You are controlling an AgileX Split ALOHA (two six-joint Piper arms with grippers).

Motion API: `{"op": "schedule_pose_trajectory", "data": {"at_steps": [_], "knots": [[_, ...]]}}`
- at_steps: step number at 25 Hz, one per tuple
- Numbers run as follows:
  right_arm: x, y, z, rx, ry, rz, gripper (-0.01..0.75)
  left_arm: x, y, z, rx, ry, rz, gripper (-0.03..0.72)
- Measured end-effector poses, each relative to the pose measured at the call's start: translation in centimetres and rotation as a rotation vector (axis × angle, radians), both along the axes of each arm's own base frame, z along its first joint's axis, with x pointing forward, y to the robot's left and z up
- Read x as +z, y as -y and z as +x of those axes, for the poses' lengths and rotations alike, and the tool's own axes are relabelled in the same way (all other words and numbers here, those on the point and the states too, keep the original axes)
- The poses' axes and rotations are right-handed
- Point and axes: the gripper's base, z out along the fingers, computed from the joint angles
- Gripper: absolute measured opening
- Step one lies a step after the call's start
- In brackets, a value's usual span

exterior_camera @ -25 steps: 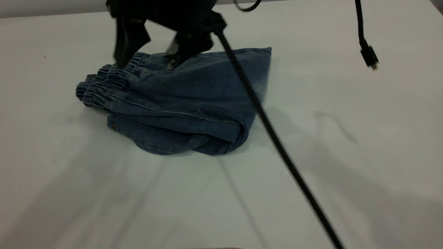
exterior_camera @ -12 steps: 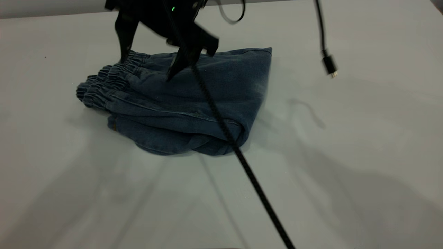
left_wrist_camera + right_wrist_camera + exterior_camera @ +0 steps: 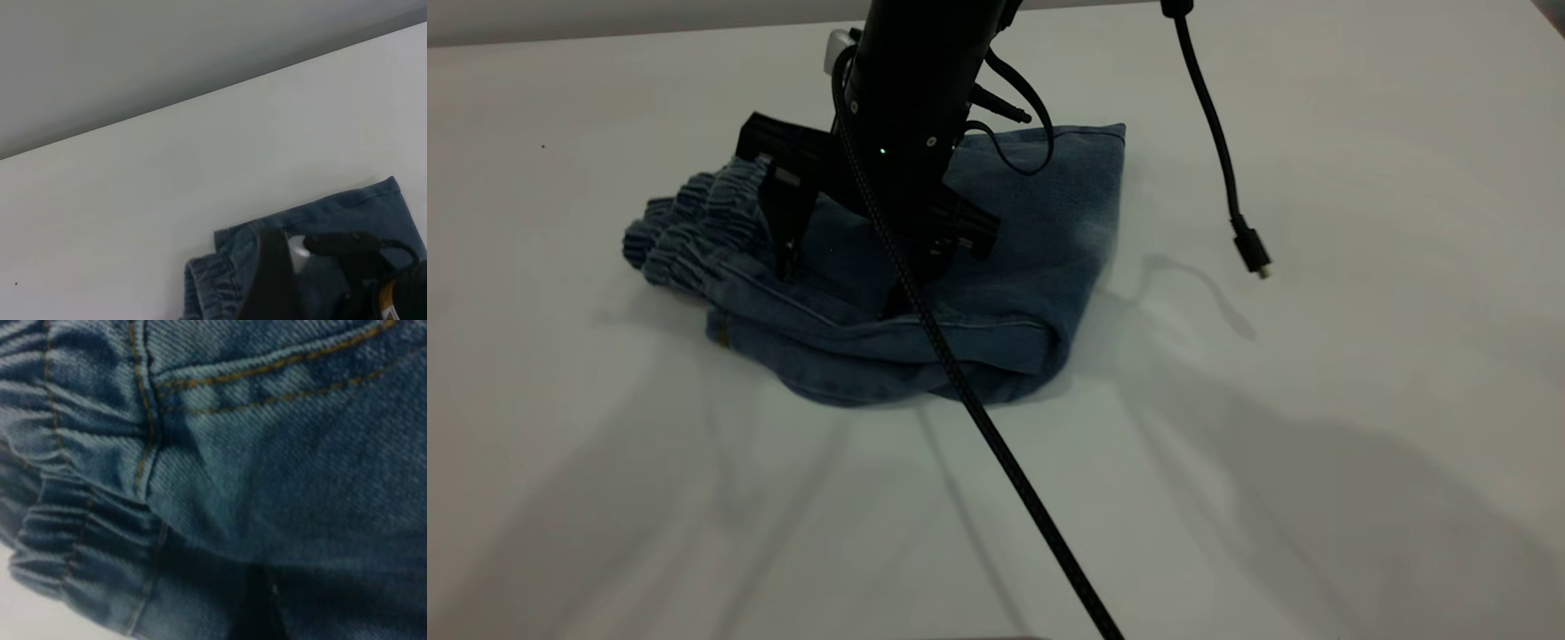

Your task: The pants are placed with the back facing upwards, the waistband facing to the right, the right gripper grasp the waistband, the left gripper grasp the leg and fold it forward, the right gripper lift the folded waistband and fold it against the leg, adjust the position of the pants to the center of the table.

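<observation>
Faded blue denim makes up the pants (image 3: 1032, 231), which lie folded into a thick bundle on the white surface (image 3: 1316, 444), toward the far left of the exterior view. The ruffled waistband (image 3: 694, 222) forms the bundle's left end, stacked in layers. The smooth folded edge runs along the right side.

The right end effector (image 3: 845, 276) stands directly on top of the bundle, pointing steeply down from an arm that enters from the top of the exterior view. Its two black fingers are spread wide. One finger (image 3: 787, 240) touches the denim just beside the waistband, and the other (image 3: 911, 284) presses into the cloth nearer the middle, close to the front fold. Some fabric seems to be caught between them. A silver-grey cylinder (image 3: 838, 43) shows on the upper part of the arm.

The right wrist view is filled by denim (image 3: 267, 453) with orange stitching, the gathered waistband (image 3: 67, 540) at one side.

In the left wrist view the pants (image 3: 360, 207) lie at the lower right, with bare surface (image 3: 167, 200) above and to the left of them.

A braided black cable (image 3: 996, 444) runs from the arm across the bundle toward the near edge. A second cable (image 3: 1218, 151) hangs to the right, its plug (image 3: 1254, 253) above the surface.
</observation>
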Motion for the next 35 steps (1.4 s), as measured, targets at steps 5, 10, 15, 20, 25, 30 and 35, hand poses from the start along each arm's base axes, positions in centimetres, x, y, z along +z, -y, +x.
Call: {"op": "schedule_pose_trajectory", "data": {"at_steps": [5,10,15,20,25,30,35], "knots": [[-0.1,0.9,-0.9,0.128,-0.028,-0.148,0.497,0.0,0.0,0.0,0.000,-0.003,0.003,0.515],[0.2,1.3,-1.1,0.172,-0.041,-0.203,0.497,0.0,0.0,0.0,-0.001,-0.003,0.004,0.515],[1.7,1.2,-0.3,0.246,-0.004,-0.242,0.492,-0.1,0.0,0.0,-0.002,-0.004,0.007,0.515],[7.4,0.9,1.4,0.366,0.215,-0.250,0.471,0.1,-0.2,-0.4,-0.019,0.004,0.042,0.515],[14.5,1.3,1.0,0.477,0.387,-0.203,0.458,2.4,-1.6,-3.0,-0.039,0.044,0.089,0.515],[23.3,2.6,-0.9,0.557,0.576,-0.133,0.457,4.6,-3.7,-6.7,-0.035,0.037,0.129,0.515],[31.6,5.1,-4.0,0.600,0.766,-0.089,0.456,5.5,-5.8,-10.7,-0.014,-0.050,0.165,0.515]]}}
